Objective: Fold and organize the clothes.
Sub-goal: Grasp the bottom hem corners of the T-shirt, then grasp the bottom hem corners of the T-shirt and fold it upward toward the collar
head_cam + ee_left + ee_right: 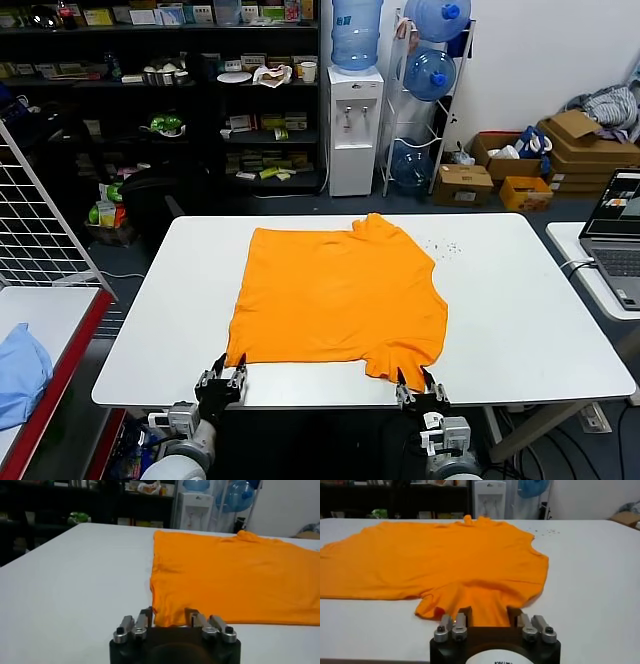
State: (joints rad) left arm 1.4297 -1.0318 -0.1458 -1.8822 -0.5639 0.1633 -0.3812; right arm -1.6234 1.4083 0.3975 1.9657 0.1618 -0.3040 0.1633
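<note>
Orange T-shirt [335, 295] spread flat mid-table [520, 310], near hem corner and sleeve between the closing jaws of left gripper [224, 378] and right gripper [420, 385] at the table's near edge; likely to slip free if either thin bite is shallow.

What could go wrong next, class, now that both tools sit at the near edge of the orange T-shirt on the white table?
1. The right tool is closing on a bunched flap of the orange T-shirt, not a flat hem, so a fold may well come out crooked.
2. The left tool is closing on only the very corner; the soft fabric could slip free when lifted.
3. The shirt's far end is already rumpled at the sleeve, and both tools sit close to the white table edge, so pulling may drag fabric off.
</note>
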